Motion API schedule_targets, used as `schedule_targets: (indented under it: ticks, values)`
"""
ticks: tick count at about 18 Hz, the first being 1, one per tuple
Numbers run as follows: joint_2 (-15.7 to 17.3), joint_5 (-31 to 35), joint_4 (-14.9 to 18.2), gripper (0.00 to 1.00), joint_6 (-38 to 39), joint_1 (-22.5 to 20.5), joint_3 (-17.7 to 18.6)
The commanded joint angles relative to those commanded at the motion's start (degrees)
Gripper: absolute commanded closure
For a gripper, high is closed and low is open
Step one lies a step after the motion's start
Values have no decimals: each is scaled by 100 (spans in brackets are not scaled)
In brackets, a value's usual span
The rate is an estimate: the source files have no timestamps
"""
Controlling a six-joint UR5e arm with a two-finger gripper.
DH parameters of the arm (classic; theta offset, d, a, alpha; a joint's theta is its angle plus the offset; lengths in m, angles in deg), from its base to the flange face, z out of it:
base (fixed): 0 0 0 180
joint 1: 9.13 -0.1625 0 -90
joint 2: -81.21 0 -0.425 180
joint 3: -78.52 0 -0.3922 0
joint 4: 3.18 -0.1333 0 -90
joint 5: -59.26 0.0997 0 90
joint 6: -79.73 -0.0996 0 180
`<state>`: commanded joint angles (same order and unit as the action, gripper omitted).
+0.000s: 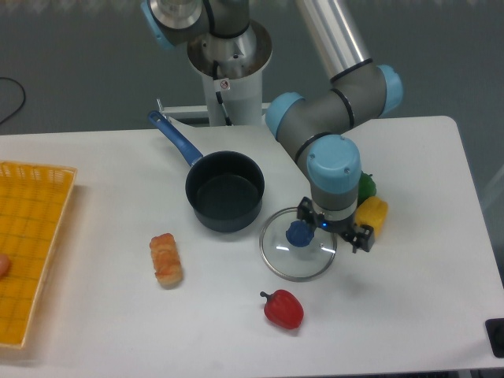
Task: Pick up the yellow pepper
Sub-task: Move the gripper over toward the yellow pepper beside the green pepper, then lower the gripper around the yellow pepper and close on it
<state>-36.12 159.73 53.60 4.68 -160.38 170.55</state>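
Note:
The yellow pepper [374, 214] lies on the white table right of centre, glossy, partly covered by the arm's wrist. My gripper [334, 234] hangs just left of it, above the right rim of a glass lid, its fingers showing below the wrist, spread wide open. Behind the yellow pepper a green pepper [366, 186] peeks out. A red pepper [283, 309] lies nearer the front edge.
A glass lid with a blue knob [298, 234] lies flat beside the gripper. A dark saucepan [224, 190] with a blue handle stands left of it. A bread roll [166, 258] lies further left, and a yellow basket [31, 236] sits at the left edge.

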Motion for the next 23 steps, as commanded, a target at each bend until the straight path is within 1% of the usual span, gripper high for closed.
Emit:
schedule_targets:
  ticks: [3, 4, 8, 11, 13, 19, 23]
  values:
    - [-35, 0, -26, 0, -272, -97, 96]
    - [-78, 0, -26, 0, -352, -158, 97]
    - [-79, -27, -35, 0, -633, -387, 97]
    - [-79, -131, -35, 0, -651, -571, 97]
    - [-61, -360, -35, 0, -643, -625, 149]
    - [-61, -387, -35, 0, -581, -651, 246]
    - [-96, -422, -105, 0, -520, -642, 316]
